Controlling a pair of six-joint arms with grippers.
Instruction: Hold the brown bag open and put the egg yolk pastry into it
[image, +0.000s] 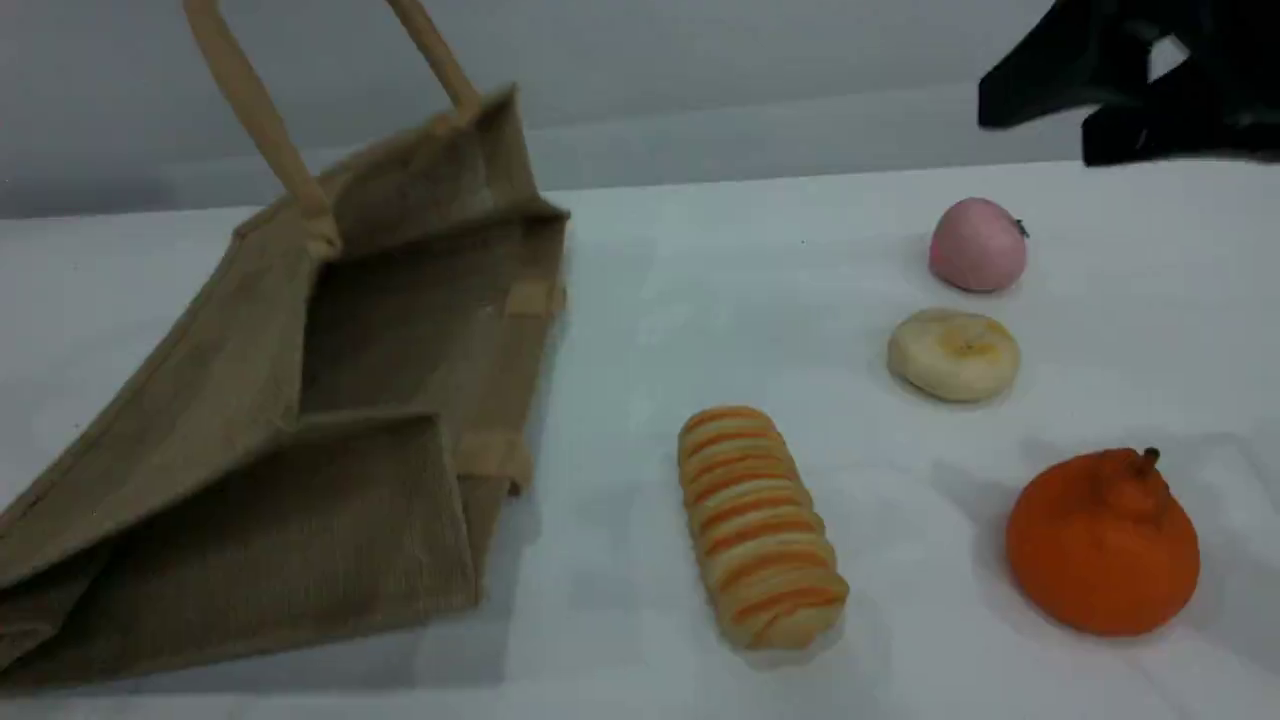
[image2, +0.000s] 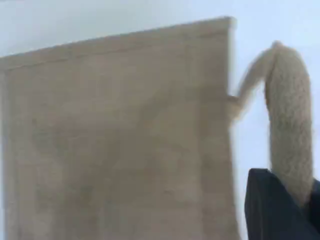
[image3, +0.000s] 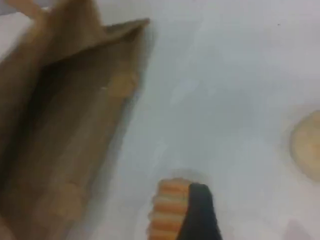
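The bench (image: 780, 300) is lit brightly and evenly; a soft shadow is cast beside the brown bag (image: 300, 400). Both wrist views are blurred and pale.

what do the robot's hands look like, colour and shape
Both are plain black. The right hand shows as a blocky, angular shape, its fingertip narrow and rounded. The left hand shows a flat, slanted black tip. No cables or markings visible.

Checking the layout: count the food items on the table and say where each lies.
4: pink fruit back right, egg yolk pastry just in front of it, orange fruit front right, striped bread roll mid-table. The brown bag may hide more.
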